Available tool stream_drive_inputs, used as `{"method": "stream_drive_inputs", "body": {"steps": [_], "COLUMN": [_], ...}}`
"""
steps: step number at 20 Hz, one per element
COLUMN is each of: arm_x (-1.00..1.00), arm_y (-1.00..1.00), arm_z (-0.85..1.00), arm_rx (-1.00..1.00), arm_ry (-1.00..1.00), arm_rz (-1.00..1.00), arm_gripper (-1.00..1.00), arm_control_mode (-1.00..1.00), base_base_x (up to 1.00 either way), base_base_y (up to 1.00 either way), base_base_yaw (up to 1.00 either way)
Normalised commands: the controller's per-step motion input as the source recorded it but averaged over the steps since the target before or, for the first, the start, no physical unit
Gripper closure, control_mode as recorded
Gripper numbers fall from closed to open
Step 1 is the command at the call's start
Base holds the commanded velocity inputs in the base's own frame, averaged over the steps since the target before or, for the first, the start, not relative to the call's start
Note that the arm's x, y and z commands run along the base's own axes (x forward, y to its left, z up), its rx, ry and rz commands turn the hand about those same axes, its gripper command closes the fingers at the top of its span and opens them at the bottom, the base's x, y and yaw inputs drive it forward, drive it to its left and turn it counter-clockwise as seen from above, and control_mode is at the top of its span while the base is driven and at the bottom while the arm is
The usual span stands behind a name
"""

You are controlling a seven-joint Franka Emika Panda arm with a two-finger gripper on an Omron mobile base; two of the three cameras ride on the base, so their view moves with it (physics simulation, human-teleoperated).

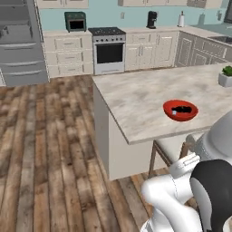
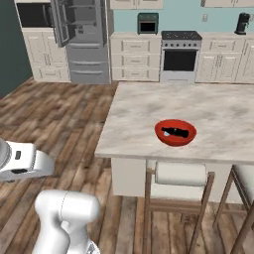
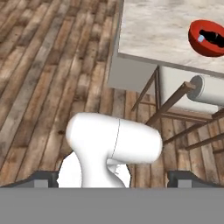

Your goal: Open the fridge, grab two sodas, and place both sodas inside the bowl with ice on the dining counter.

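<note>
A red bowl (image 2: pixel 175 132) sits on the beige dining counter (image 2: pixel 149 109), holding a dark soda bottle (image 2: pixel 174 132) (lying flat). The fingers (image 3: pixel 113 177) are spread apart, grasping nothing. The fridge (image 2: pixel 82 39) stands open behind.

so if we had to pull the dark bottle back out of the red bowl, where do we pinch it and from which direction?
Grip the dark bottle across its body, near the middle, coming straight down from above. It lies on its side inside the red bowl on the dining counter, so the bowl wall probably blocks a sideways approach. Set the jaws across its long axis. The gripper is open, well off the counter.
</note>
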Motion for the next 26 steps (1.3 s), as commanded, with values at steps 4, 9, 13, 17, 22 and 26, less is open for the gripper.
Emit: {"method": "stream_drive_inputs", "body": {"steps": [4, 9, 13, 17, 22, 26], "arm_x": [0.0, 0.0, 0.0, 0.0, 0.0, 0.0], "arm_y": [0.0, 0.0, 0.0, 0.0, 0.0, 0.0], "arm_z": [0.0, 0.0, 0.0, 0.0, 0.0, 0.0], "arm_rx": [0.0, 0.0, 0.0, 0.0, 0.0, 0.0], "arm_ry": [0.0, 0.0, 0.0, 0.0, 0.0, 0.0], "arm_rz": [0.0, 0.0, 0.0, 0.0, 0.0, 0.0], "arm_gripper": [-1.0, -1.0, -1.0, -1.0, -1.0, -1.0], "arm_control_mode": [1.0, 1.0, 1.0, 1.0, 1.0, 1.0], "base_base_x": [-0.02, 0.21, 0.53, 0.76, 0.88, 0.92], "base_base_y": [1.0, 1.0, 1.0, 0.99, 0.98, 1.0], "base_base_yaw": [-0.18, -0.21, -0.19, -0.17, -0.15, -0.09]}}
